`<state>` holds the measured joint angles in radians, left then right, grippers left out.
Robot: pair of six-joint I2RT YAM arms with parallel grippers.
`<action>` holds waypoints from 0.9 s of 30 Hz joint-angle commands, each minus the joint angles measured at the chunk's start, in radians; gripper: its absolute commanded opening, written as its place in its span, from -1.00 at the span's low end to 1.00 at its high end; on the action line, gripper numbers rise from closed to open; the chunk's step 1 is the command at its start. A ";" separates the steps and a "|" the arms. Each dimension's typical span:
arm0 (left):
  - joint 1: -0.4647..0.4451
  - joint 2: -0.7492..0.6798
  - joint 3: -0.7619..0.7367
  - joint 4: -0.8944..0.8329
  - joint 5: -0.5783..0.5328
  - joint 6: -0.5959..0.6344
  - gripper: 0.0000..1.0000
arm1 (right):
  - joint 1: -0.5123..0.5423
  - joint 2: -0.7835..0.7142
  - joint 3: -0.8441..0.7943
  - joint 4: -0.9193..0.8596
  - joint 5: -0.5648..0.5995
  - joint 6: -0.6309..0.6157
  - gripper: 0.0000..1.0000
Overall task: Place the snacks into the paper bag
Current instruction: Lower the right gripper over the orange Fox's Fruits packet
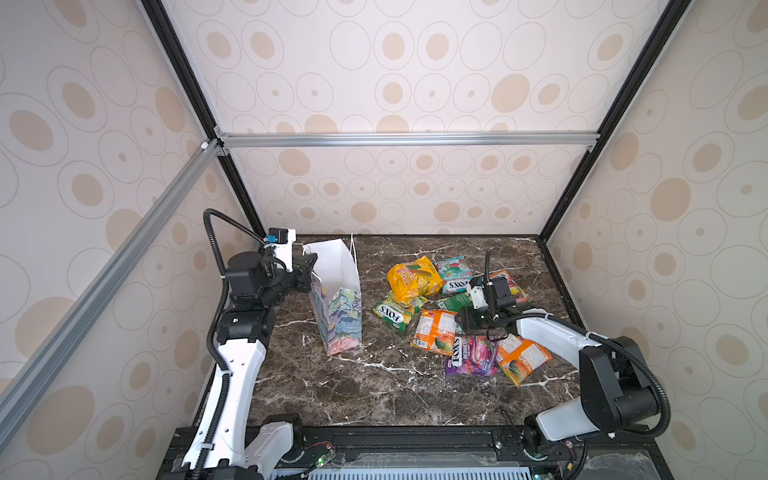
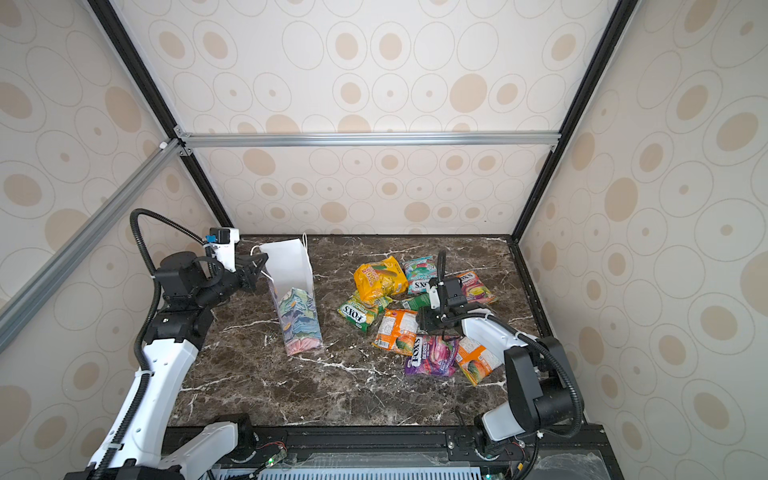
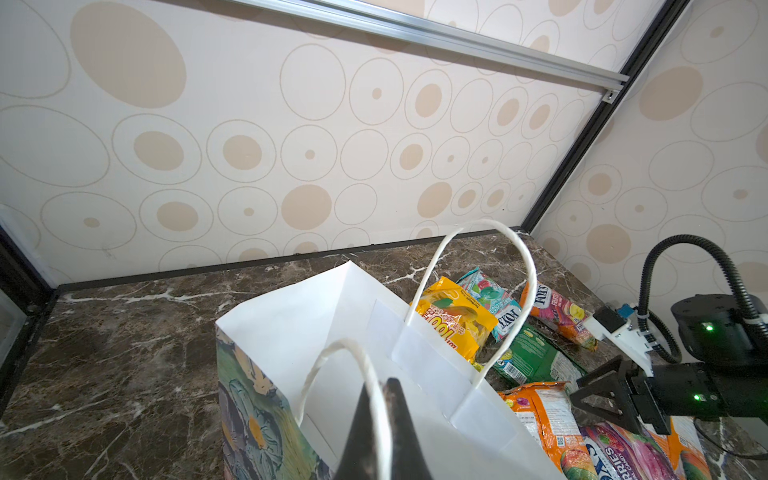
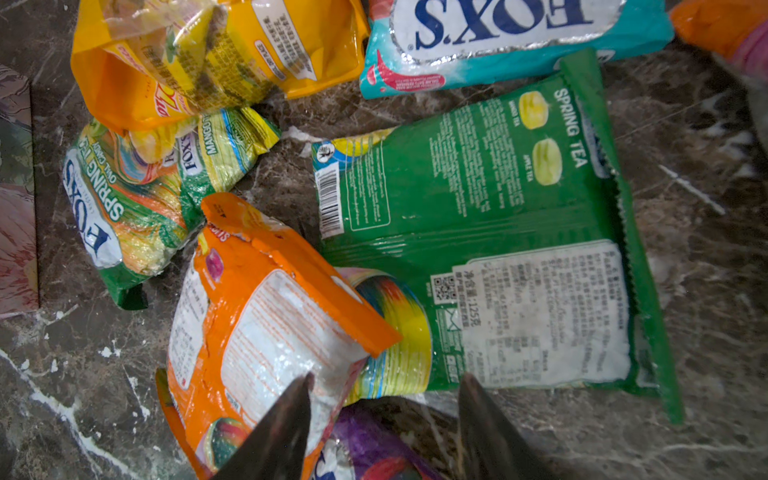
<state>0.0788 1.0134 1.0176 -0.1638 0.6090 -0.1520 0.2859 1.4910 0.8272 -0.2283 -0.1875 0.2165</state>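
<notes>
Purple packet [image 1: 471, 356]: front of the snacks [image 1: 413, 281] pile, on the right half of the worktop [image 1: 374, 399].
Right gripper [image 4: 386, 378]: jaws apart, low over the pile.
Orange packet [image 4: 266, 332]: under one finger, with the green packet [image 4: 478, 199] just beside it; best gripped by its raised end alone, clear of the green.
Paper bag [image 1: 340, 316]: upright, left of the pile, mouth open.
Left gripper [image 3: 379, 384]: pinched on its cord handle [image 3: 347, 342]; steadying the bag should ease the drop.
</notes>
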 commanded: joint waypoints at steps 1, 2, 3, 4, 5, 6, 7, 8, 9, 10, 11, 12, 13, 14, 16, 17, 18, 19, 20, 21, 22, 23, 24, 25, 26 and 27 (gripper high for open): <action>0.010 -0.006 0.004 0.026 0.017 0.002 -1.00 | -0.002 0.016 0.035 0.023 -0.010 0.002 0.16; 0.010 -0.007 0.004 0.027 0.018 0.003 -1.00 | -0.001 0.019 0.036 0.025 -0.011 0.003 0.16; 0.009 -0.007 0.004 0.025 0.020 0.004 -1.00 | -0.002 0.021 0.037 0.026 -0.010 0.006 0.15; 0.010 -0.009 0.003 0.026 0.017 0.004 -1.00 | -0.001 0.022 0.036 0.029 -0.006 0.007 0.15; 0.009 -0.010 0.003 0.027 0.017 0.004 -1.00 | -0.002 0.024 0.036 0.033 -0.005 0.007 0.15; 0.009 -0.010 0.003 0.025 0.018 0.003 -1.00 | -0.002 0.027 0.038 0.036 -0.001 0.009 0.14; 0.010 -0.012 0.003 0.027 0.016 0.004 -1.00 | -0.001 0.029 0.038 0.040 0.003 0.012 0.15; 0.010 -0.012 0.003 0.026 0.017 0.003 -1.00 | -0.002 0.033 0.042 0.040 0.007 0.016 0.14; 0.010 -0.011 0.003 0.027 0.017 0.003 -1.00 | -0.001 0.037 0.045 0.040 0.005 0.020 0.14; 0.010 -0.010 0.003 0.027 0.017 0.003 -1.00 | -0.002 0.043 0.052 0.038 0.001 0.021 0.13; 0.010 -0.010 0.003 0.026 0.017 0.003 -1.00 | -0.002 0.048 0.056 0.039 0.000 0.023 0.13; 0.009 -0.012 0.004 0.026 0.016 0.005 -1.00 | -0.002 0.053 0.059 0.040 -0.001 0.024 0.11; 0.009 -0.012 0.004 0.025 0.017 0.006 -1.00 | -0.002 0.058 0.062 0.043 0.000 0.024 0.11; 0.010 -0.013 0.004 0.025 0.016 0.005 -1.00 | -0.001 0.061 0.064 0.046 -0.001 0.024 0.10; 0.009 -0.015 0.002 0.026 0.017 0.005 -1.00 | -0.001 0.070 0.067 0.050 -0.009 0.019 0.09; 0.010 -0.015 0.003 0.027 0.017 0.005 -1.00 | -0.002 0.073 0.068 0.051 -0.017 0.017 0.08; 0.009 -0.015 0.003 0.027 0.016 0.005 -1.00 | -0.001 0.076 0.069 0.051 -0.023 0.017 0.07; 0.009 -0.016 0.003 0.027 0.017 0.005 -1.00 | -0.001 0.078 0.067 0.053 -0.027 0.018 0.06; 0.010 -0.016 0.003 0.026 0.017 0.005 -1.00 | -0.002 0.082 0.064 0.053 -0.027 0.018 0.06; 0.009 -0.017 0.003 0.027 0.017 0.005 -1.00 | -0.002 0.088 0.065 0.055 -0.025 0.017 0.05; 0.009 -0.017 0.003 0.026 0.017 0.005 -1.00 | -0.001 0.093 0.064 0.055 -0.023 0.015 0.04; 0.009 -0.019 0.003 0.027 0.017 0.006 -1.00 | -0.002 0.097 0.066 0.054 -0.022 0.013 0.03; 0.009 -0.019 0.003 0.026 0.016 0.005 -1.00 | -0.002 0.102 0.069 0.052 -0.021 0.013 0.02; 0.009 -0.019 0.003 0.027 0.017 0.005 -1.00 | -0.001 0.106 0.069 0.053 -0.021 0.013 -0.01; 0.009 -0.021 0.003 0.026 0.017 0.005 -1.00 | -0.002 0.109 0.071 0.055 -0.019 0.014 -0.02; 0.010 -0.021 0.003 0.027 0.015 0.004 -1.00 | -0.002 0.111 0.071 0.058 -0.017 0.017 -0.02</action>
<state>0.0788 1.0130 1.0176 -0.1612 0.6090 -0.1520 0.2859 1.5879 0.8753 -0.1783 -0.2066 0.2302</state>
